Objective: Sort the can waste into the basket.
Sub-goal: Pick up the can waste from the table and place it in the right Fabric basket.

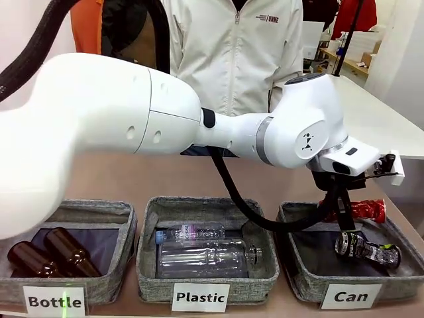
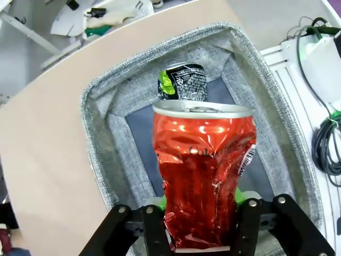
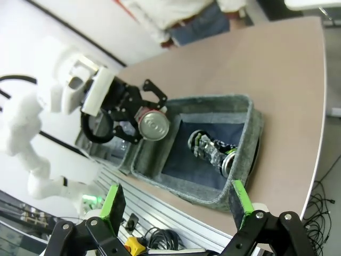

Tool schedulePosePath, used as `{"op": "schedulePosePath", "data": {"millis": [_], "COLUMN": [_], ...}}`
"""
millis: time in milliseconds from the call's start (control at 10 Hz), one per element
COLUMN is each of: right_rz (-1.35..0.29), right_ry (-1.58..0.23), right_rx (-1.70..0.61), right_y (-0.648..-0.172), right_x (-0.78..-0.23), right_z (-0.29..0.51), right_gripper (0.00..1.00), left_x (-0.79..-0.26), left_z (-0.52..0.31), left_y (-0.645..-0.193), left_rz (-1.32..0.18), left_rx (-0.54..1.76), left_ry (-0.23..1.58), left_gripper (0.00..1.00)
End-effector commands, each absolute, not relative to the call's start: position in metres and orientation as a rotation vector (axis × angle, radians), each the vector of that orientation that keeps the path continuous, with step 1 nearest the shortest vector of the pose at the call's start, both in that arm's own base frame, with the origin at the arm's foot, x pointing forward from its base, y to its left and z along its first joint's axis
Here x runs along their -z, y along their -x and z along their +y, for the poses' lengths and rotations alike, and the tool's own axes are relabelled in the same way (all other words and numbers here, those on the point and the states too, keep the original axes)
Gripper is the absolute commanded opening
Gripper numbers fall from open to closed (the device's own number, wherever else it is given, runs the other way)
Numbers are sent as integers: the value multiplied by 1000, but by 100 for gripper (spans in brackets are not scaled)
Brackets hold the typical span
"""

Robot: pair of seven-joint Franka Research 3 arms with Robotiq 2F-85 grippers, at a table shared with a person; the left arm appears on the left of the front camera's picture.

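My left gripper [image 1: 342, 213] reaches across from the left and is shut on the red dented can [image 1: 361, 211], holding it just above the grey "Can" basket [image 1: 303, 281]. The left wrist view looks down on the red can [image 2: 205, 170] between the black fingers [image 2: 154, 226], with the basket's rim [image 2: 96, 109] around it. The black can [image 1: 368, 251] lies on its side on the dark lining, also seen as the black can [image 2: 184, 82] and the black can [image 3: 212, 149]. My right gripper [image 3: 176, 205] hangs open short of the basket's near wall [image 3: 184, 186], looking at the red can [image 3: 154, 126].
The "Plastic" bin [image 1: 149, 271] in the middle holds clear bottles [image 1: 205, 255]. The "Bottle" bin [image 1: 122, 281] at the left holds brown glass bottles [image 1: 50, 255]. A person in a white jacket [image 1: 232, 53] stands at the far side. Cables [image 2: 327, 144] lie beyond the table edge.
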State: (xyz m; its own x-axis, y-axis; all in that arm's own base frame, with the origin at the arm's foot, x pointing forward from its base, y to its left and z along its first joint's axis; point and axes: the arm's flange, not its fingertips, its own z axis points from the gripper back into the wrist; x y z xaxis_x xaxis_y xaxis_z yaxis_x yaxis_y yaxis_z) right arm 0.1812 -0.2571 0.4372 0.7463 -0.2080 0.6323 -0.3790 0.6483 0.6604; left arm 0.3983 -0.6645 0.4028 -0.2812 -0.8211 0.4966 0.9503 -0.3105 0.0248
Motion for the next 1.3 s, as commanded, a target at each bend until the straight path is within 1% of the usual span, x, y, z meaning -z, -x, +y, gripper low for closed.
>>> {"op": "schedulePosePath", "data": {"millis": [0, 300, 600, 700, 800, 900, 1000, 1200], "right_rz": [-752, -752, -752, -752, -747, -741, -714, -644], "right_ry": [-890, -890, -890, -890, -880, -864, -892, -920], "right_rx": [-91, -91, -91, -91, -107, -74, -95, -96], "right_y": [-180, -180, -180, -180, -181, -191, -204, -250], "right_x": [-440, -440, -440, -440, -437, -439, -444, -460], "right_z": [-255, -255, -255, -255, -257, -248, -233, -193], "right_gripper": [100, 100, 100, 100, 100, 100, 100, 100], "left_x": [-409, -412, -419, -426, -434, -444, -455, -466], "left_z": [-662, -655, -644, -634, -612, -580, -537, -436], "left_y": [-400, -401, -398, -394, -387, -381, -378, -376], "left_rz": [-389, -363, -355, -324, -261, -223, -161, -128], "left_rx": [1835, 1829, 1840, 1816, 1780, 1726, 1712, 1543], "left_ry": [506, 547, 545, 596, 665, 711, 844, 1022], "left_gripper": [100, 100, 100, 100, 100, 100, 100, 100]}}
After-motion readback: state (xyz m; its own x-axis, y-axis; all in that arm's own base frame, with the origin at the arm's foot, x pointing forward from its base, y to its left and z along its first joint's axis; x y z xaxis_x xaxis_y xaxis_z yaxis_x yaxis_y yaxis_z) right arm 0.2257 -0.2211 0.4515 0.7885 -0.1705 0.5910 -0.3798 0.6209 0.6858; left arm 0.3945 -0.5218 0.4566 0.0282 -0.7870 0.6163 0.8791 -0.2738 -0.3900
